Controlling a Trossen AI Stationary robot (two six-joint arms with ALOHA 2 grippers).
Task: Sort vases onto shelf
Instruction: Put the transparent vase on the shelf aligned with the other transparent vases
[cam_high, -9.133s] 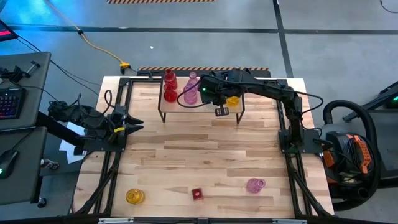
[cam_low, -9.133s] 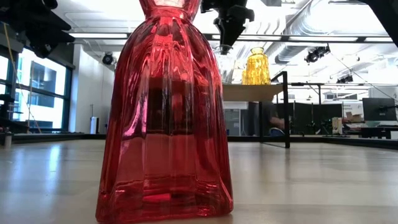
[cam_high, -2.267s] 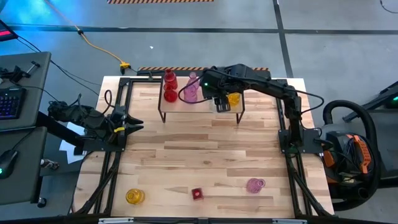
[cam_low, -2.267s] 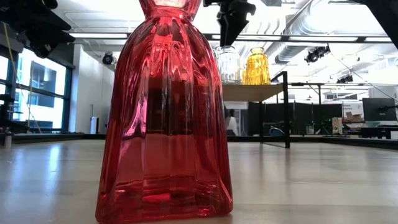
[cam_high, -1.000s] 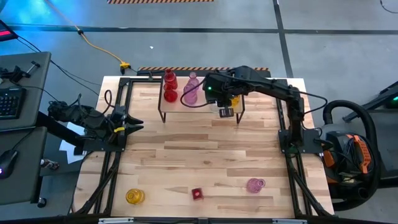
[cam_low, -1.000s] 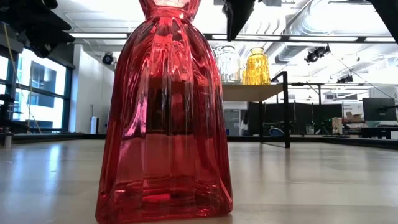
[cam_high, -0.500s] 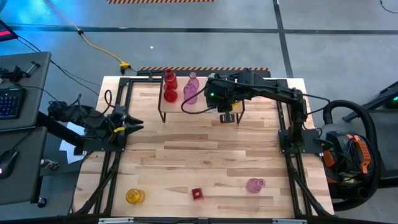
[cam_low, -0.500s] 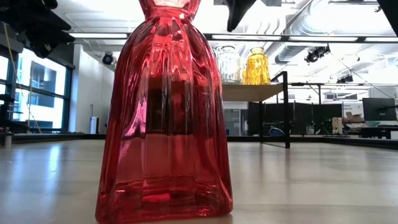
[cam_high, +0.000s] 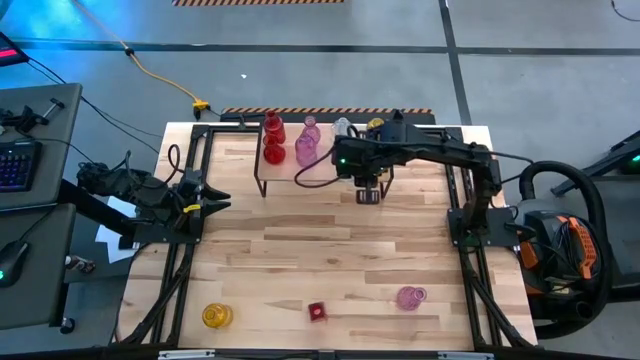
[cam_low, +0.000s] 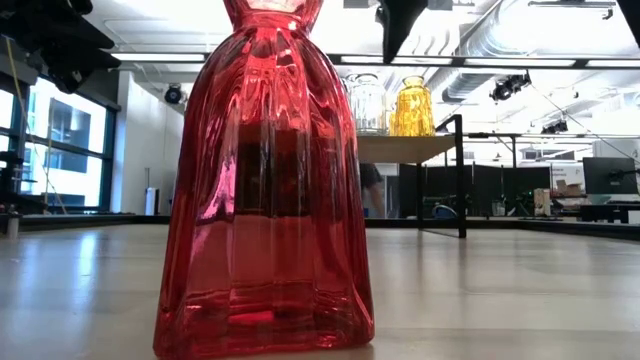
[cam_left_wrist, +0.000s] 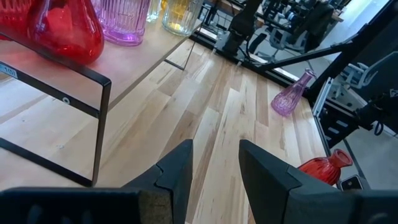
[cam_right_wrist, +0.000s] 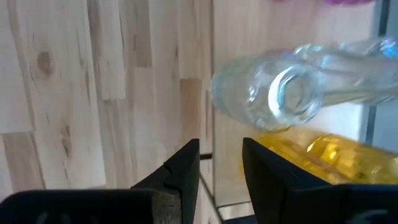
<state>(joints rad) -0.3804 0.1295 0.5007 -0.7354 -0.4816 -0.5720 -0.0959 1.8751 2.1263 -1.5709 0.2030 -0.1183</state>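
Right claw (cam_high: 368, 190) hung just off the shelf (cam_high: 322, 168) front, slightly open and empty, so best to lift clear of the clear vase (cam_right_wrist: 273, 99) before fetching another.

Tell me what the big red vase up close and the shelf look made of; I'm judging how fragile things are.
The red vase looks like translucent tinted glass, glossy and ribbed: light passes through it and highlights run down its ridges. The shelf seems to be a pale wood plank, matte with visible grain, on a thin black frame, probably painted metal.
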